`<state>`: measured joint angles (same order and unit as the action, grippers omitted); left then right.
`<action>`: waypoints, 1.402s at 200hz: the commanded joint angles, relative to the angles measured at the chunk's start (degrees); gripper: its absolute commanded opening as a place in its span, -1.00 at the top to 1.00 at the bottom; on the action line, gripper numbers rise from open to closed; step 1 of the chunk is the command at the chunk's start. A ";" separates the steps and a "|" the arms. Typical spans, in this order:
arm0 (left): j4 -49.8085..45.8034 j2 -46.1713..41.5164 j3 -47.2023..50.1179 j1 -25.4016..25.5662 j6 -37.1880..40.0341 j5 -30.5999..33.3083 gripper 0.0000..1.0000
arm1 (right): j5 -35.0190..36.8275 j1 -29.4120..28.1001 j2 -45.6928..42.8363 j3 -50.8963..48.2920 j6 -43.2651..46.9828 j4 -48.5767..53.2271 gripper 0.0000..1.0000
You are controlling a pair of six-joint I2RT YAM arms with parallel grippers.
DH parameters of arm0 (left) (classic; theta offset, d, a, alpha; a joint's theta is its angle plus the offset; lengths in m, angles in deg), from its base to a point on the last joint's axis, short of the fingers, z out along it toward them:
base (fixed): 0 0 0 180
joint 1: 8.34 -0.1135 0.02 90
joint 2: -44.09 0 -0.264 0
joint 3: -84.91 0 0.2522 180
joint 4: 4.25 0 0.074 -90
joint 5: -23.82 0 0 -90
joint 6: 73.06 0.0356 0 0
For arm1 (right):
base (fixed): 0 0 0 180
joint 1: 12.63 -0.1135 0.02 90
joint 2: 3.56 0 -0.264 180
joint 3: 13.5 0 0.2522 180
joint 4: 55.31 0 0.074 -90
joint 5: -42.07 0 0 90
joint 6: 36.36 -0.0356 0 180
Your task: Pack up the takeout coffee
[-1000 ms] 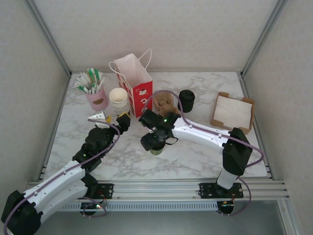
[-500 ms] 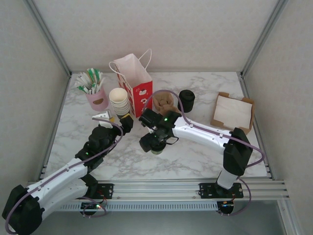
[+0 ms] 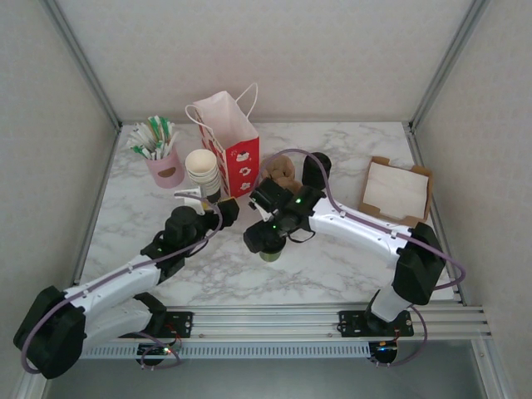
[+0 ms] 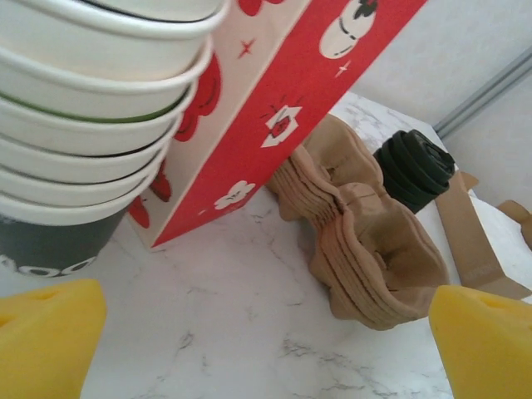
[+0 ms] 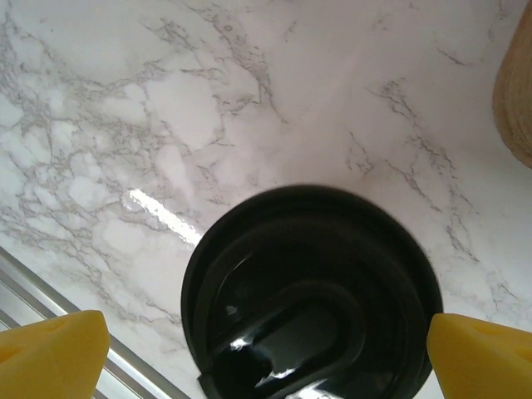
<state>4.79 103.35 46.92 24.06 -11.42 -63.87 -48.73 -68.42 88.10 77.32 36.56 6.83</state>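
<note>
My right gripper (image 5: 268, 359) is spread wide. Its yellow fingertips (image 5: 50, 349) sit on either side of the coffee (image 5: 312, 291), with marble showing between the left tip and the black lid, so it pinches nothing. In the top view the coffee stands on the table (image 3: 332, 258) near the middle, well in front of the bag (image 3: 233, 141). It sits directly under that gripper, with a sliver of olive-green body showing below it.

My left gripper (image 4: 266, 341) is spread wide too, with nothing between its fingertips but tabletop. It faces the cup stack (image 4: 91, 108) on its left, with the red-and-white bag just beside the stack. The brown carriers (image 4: 366, 241) lie against the foot of the bag, and the black lids (image 4: 413, 170) stand behind them. From above, this gripper sits just in front of the cup stack, apart from the coffee.
</note>
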 commanded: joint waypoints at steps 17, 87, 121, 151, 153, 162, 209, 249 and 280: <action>-2.14 3.84 -5.37 -0.15 -2.24 -5.51 -0.91 | -2.79 2.02 -0.35 -1.23 1.17 -1.71 -0.98; -14.39 4.22 -10.90 1.61 -5.57 -7.65 -0.67 | -5.14 5.70 -10.89 -7.47 -4.07 -3.80 -0.89; -20.90 6.67 -15.05 5.40 -5.37 -7.49 -0.54 | -13.04 9.48 -20.53 -19.58 -11.75 -12.51 -0.48; -21.51 10.96 -18.08 6.26 -4.89 -11.06 -0.35 | -17.96 12.65 -25.68 -27.96 -17.27 -19.85 0.47; -21.52 11.38 -18.34 6.33 -4.80 -11.33 -0.34 | -18.28 12.75 -25.83 -28.31 -17.57 -20.28 0.52; -21.51 12.98 -19.32 6.61 -4.56 -12.49 -0.27 | -19.85 14.39 -26.38 -29.88 -18.50 -21.99 0.76; -22.10 17.29 -21.00 8.85 -4.23 -13.78 -0.14 | -22.38 16.06 -25.33 -32.71 -20.29 -26.13 1.00; -21.45 15.89 -18.87 9.69 -5.76 -13.48 -0.14 | -23.67 16.37 -22.38 -32.17 -20.27 -28.18 1.00; -21.20 14.29 -16.98 10.48 -7.20 -13.38 -0.14 | -23.76 16.49 -19.94 -31.66 -20.25 -28.25 1.00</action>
<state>-16.37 119.92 28.21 33.55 -16.82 -76.94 -71.18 -52.40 66.72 45.34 16.80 -20.03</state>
